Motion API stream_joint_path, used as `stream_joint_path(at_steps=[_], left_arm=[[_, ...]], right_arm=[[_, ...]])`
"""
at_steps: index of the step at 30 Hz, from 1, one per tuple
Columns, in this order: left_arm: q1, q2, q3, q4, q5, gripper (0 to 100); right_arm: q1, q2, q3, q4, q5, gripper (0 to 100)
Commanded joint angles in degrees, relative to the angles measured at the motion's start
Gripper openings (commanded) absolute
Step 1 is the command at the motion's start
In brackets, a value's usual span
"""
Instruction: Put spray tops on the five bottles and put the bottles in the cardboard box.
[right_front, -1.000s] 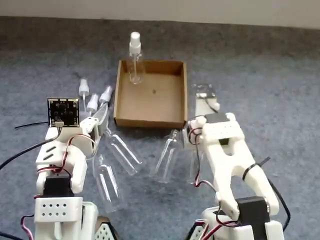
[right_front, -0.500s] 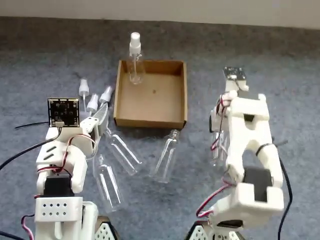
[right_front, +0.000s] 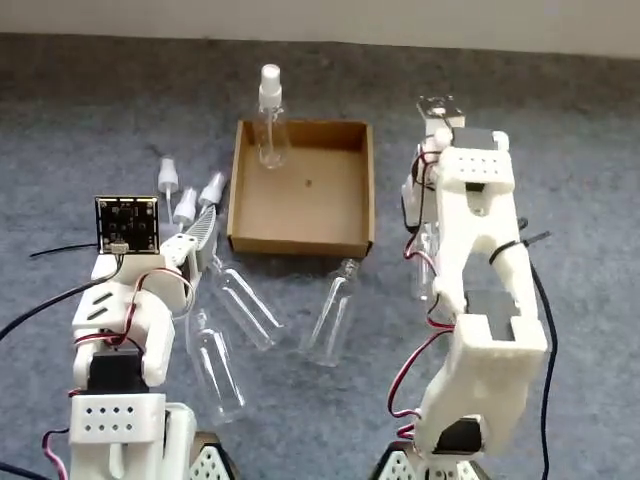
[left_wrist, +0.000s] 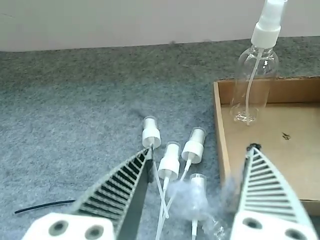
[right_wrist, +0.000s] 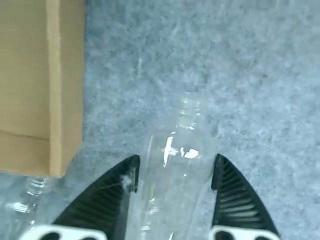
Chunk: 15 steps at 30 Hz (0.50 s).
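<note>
A capped bottle (right_front: 270, 125) stands upright in the far left corner of the cardboard box (right_front: 300, 243); it also shows as the capped bottle (left_wrist: 254, 75) in the left wrist view. Several loose spray tops (left_wrist: 170, 162) lie on the carpet left of the box, just beyond my open left gripper (left_wrist: 199, 151), which holds nothing. My right gripper (right_wrist: 175, 192) is opening around a clear uncapped bottle (right_wrist: 176, 160). It hangs over the carpet right of the box's near corner, where the bottle (right_front: 424, 262) peeks out beside the right arm. Three uncapped bottles (right_front: 335, 312) lie in front of the box.
Grey carpet covers the table. The box wall (left_wrist: 222, 125) stands close to my left gripper's right finger. The right arm (right_front: 480, 250) stretches along the box's right side. A black cable (right_front: 60, 250) trails off at the left.
The right arm moved a little farther along the box's right side, carrying the clear bottle with it. The left arm stayed still.
</note>
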Motion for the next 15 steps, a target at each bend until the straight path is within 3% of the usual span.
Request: stream_joint_path(at_steps=[1,7,15], left_arm=[[-0.7,0.2,-0.4,-0.7,0.0,26],[-0.7,0.1,-0.4,-0.7,0.0,26],[-0.7,0.0,-0.4,-0.7,0.0,26]], right_arm=[[-0.6,-0.7,-3.1,0.1,0.5,16.4],[-0.6,-0.5,-2.7,0.0,0.7,22.0],[-2.5,-0.7,-2.2,0.0,0.4,22.4]])
